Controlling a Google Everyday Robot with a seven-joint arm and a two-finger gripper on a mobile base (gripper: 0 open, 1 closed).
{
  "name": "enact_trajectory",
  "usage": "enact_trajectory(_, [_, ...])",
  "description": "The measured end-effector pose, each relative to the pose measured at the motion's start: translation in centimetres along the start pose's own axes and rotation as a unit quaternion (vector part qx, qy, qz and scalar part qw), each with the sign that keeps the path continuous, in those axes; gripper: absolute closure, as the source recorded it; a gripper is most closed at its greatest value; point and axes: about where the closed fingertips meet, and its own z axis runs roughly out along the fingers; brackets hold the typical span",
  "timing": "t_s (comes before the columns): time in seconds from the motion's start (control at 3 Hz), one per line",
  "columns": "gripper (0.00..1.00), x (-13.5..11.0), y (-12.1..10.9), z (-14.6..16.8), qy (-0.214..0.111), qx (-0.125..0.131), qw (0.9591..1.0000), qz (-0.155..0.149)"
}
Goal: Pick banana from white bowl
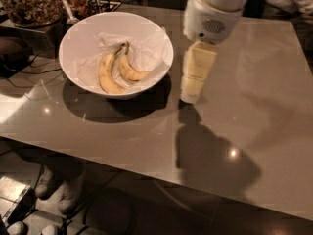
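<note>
The white bowl (78, 33) stands on the table at the upper left, lined with crumpled white paper. Two yellow bananas lie in it side by side, stems pointing to the back. The banana (106, 75) is the plumper left one, curved, with a brownish stem. The slimmer second banana (130, 72) lies just to its right, touching it near the stems. My gripper (190, 96) hangs from the white arm, pointing down, just right of the bowl's rim and above the table. It holds nothing that I can see.
The glossy grey table (254, 111) stretches right and forward, with its near edge at the bottom left. A clear container of brown bits (29, 4) and dark cables stand behind and left of the bowl. Shoes show on the floor below.
</note>
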Motion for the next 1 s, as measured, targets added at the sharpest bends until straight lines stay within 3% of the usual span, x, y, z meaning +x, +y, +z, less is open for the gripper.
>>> enact_trajectory(0.33, [0.00, -3.5, -2.1, 1.4, 0.031, 0.009, 0.9995, -0.003])
enact_trajectory(1.0, [0.00, -6.2, -3.5, 2.5, 0.016, 0.015, 0.9997, 0.002])
